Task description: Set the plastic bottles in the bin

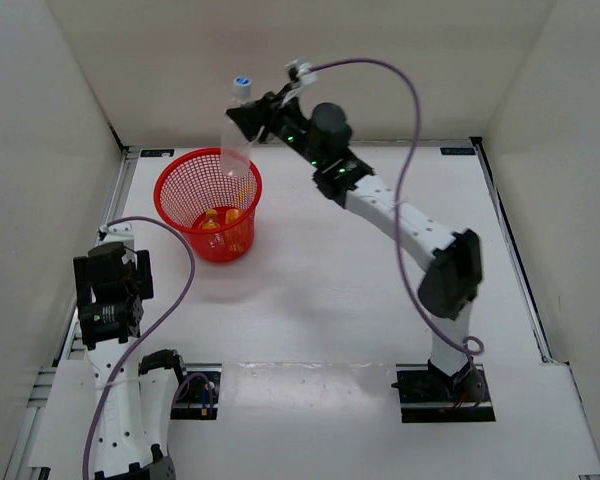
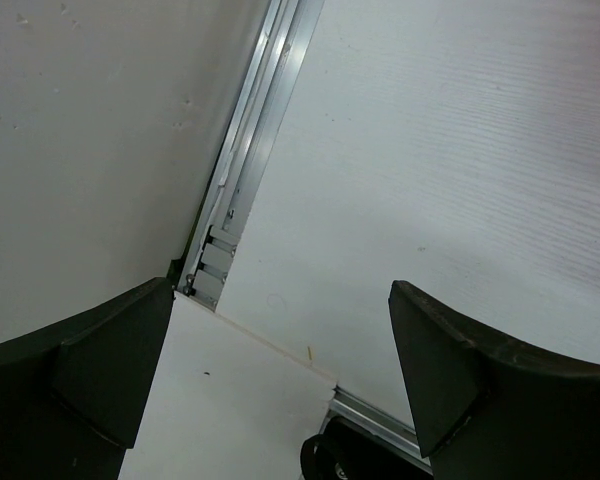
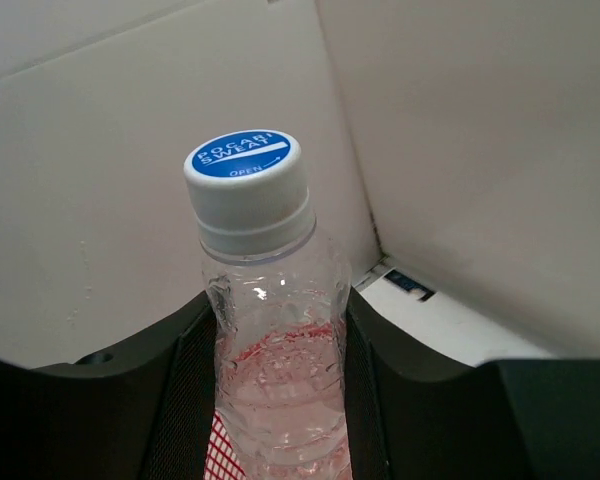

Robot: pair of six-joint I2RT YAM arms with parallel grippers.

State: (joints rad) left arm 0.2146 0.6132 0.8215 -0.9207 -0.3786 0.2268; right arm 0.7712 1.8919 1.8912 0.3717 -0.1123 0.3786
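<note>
My right gripper (image 1: pixel 248 118) is shut on the larger clear bottle (image 1: pixel 237 140), which has a white cap with a blue top. It holds the bottle upright over the far rim of the red mesh bin (image 1: pixel 175 190). In the right wrist view the bottle (image 3: pixel 275 340) sits between both pads, with red mesh showing below it. The orange bottle (image 1: pixel 233 216) and the small bottle with yellow cap (image 1: pixel 210 222) lie inside the bin. My left gripper (image 1: pixel 113 272) is open and empty at the near left, its fingers (image 2: pixel 100 370) wide apart over the table's corner.
White walls enclose the table on the left, back and right. A metal rail (image 2: pixel 255 150) runs along the left edge. The right arm's purple cable (image 1: pixel 410 130) loops high over the back right.
</note>
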